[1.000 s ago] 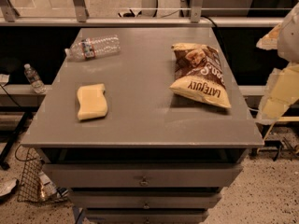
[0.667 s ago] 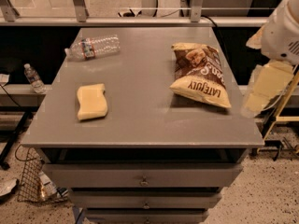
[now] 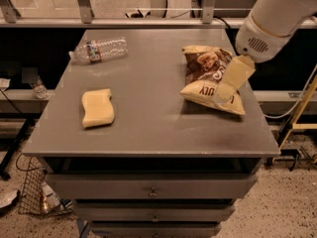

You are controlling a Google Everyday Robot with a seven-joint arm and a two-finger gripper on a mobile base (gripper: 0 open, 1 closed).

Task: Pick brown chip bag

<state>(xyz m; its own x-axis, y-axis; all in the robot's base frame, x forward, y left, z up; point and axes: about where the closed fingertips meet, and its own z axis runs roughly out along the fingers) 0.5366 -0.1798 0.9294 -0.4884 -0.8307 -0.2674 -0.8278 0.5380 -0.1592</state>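
The brown chip bag (image 3: 202, 68) lies on the right side of the grey table top (image 3: 153, 128). Its dark brown part points to the back and its cream-yellow lettered end points to the front right. My gripper (image 3: 231, 82), cream-coloured on a white arm, hangs over the bag's right half and hides part of the lettering. I cannot tell if it touches the bag.
A wavy pale-yellow sponge (image 3: 97, 107) lies at the front left of the table. A clear plastic water bottle (image 3: 99, 49) lies on its side at the back left. Drawers sit below the top. A railing runs behind the table, and a wire basket (image 3: 30, 192) stands on the floor at the left.
My arm has swung in from the right edge of the view, and the gripper is now over the chip bag. The bag, sponge and bottle have not moved.
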